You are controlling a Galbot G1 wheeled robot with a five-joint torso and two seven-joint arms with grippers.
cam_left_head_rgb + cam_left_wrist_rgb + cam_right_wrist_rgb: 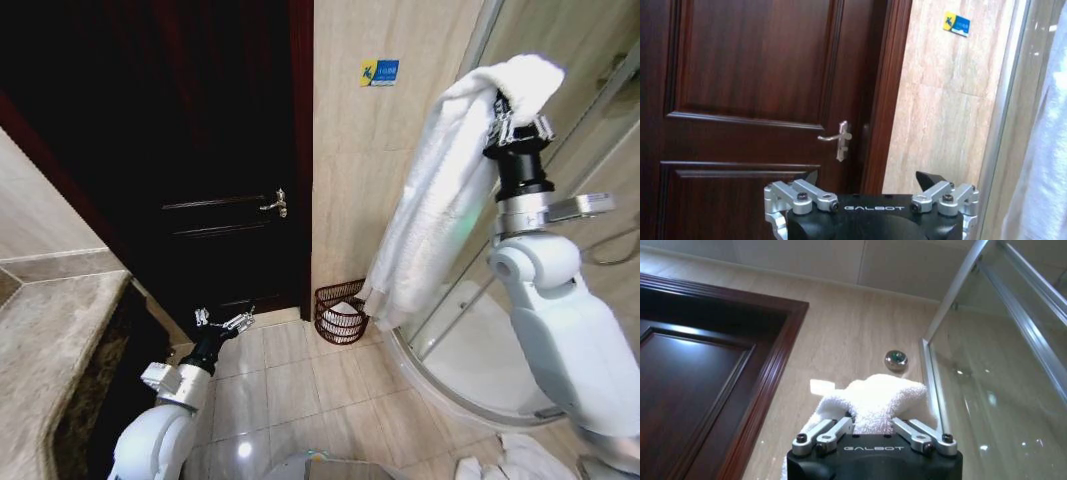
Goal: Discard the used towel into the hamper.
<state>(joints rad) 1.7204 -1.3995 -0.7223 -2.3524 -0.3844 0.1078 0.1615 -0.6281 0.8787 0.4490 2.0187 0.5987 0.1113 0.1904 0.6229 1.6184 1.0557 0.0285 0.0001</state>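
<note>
Jaws on my right gripper [517, 118] are clamped on the white towel [440, 190], arm raised high by the glass shower screen [560, 70]; the towel drapes down long, its lower end hanging just above and to the right of the hamper [341, 312]. On the right wrist cam the fingers [834, 431] pinch the bunched top of the cloth. Hamper sits on the tile floor against the wall, next to the dark door [200, 150], something white inside. Left gripper [224, 321] is low near the door, jaws spread apart, holding nothing.
</note>
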